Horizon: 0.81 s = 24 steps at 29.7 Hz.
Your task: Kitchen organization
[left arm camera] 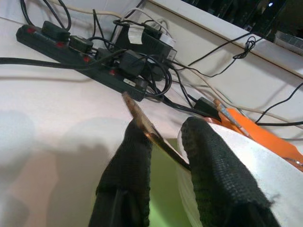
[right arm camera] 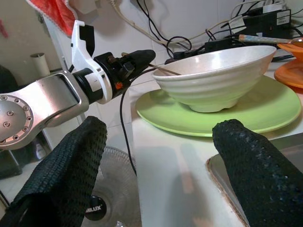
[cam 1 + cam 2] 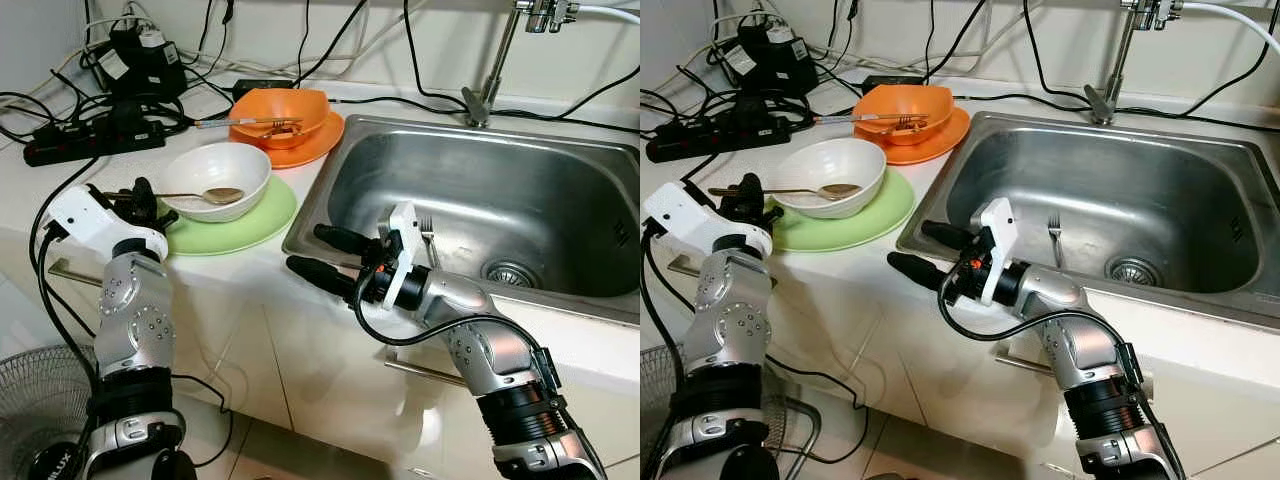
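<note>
Left gripper [image 3: 150, 200] clenched on the handle end of a spoon [image 3: 205, 195], fingers [image 1: 128, 156] pinching the thin metal handle at the near left edge of the counter [image 3: 60, 170]. Spoon's head lies inside the white bowl [image 3: 215, 165], which sits on a green plate [image 3: 265, 215] near the counter's front edge. Right gripper [image 3: 325, 255] released, fingers spread, hovering off the front edge of the counter by the sink's [image 3: 380, 170] near left corner, holding nothing. A fork [image 3: 428, 238] lies in the sink near the drain. Behind the green plate: orange bowl [image 3: 300, 105] on an orange plate [image 3: 320, 140] with utensils across it (chopsticks and something else, hard to tell). Power strip [image 3: 95, 140] and cables at the back left corner.

Step in hand looks like pulling the spoon from the white bowl. Next move likely calls for lifting the handle clear of the rim, then carrying the spoon to the sink, keeping the pinch tight as the handle is thin.
</note>
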### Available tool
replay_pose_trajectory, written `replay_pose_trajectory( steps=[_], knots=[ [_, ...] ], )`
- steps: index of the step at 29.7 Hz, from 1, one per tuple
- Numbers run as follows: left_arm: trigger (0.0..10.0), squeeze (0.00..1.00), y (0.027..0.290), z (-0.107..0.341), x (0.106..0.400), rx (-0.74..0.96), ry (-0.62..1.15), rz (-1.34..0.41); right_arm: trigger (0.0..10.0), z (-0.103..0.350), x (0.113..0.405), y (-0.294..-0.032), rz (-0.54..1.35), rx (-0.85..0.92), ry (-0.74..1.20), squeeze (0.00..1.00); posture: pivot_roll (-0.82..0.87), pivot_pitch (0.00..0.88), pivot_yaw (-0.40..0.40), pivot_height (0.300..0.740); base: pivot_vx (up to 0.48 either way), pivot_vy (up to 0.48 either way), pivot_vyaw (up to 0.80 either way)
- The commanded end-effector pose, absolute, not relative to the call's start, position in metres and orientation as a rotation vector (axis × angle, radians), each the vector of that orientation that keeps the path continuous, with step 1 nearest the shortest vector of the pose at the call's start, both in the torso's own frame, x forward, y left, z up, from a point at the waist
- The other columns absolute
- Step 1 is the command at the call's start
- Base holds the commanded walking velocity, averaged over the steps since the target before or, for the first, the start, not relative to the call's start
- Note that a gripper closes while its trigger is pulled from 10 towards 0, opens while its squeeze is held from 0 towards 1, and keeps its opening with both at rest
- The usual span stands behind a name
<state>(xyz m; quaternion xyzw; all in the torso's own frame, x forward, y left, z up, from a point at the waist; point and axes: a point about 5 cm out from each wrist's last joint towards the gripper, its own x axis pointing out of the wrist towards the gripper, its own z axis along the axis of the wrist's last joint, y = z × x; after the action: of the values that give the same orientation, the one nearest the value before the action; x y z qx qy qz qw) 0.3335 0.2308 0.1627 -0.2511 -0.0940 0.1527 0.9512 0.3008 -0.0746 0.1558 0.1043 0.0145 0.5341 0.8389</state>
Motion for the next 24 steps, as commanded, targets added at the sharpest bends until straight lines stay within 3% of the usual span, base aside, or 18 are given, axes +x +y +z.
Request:
replay_pose_trajectory(
  steps=[1,19,24],
  knots=[
    [0.0,0.0,0.229,0.165,0.336,-0.518,-0.189,0.298,10.0,0.156,0.3,-0.075,1.128,0.232,0.03,0.0,-0.03,0.0,0.082,0.74,0.0,0.0,0.0],
    [0.0,0.0,0.226,0.174,0.336,-0.542,-0.222,0.281,10.0,0.155,0.3,-0.075,1.119,0.228,0.034,0.0,-0.04,0.0,0.084,0.74,0.0,0.0,0.0],
    [0.0,0.0,0.218,0.185,0.337,-0.596,-0.289,0.209,10.0,0.154,0.301,-0.075,1.113,0.228,0.032,0.0,-0.04,0.0,0.085,0.74,0.0,0.0,0.0]
  ],
)
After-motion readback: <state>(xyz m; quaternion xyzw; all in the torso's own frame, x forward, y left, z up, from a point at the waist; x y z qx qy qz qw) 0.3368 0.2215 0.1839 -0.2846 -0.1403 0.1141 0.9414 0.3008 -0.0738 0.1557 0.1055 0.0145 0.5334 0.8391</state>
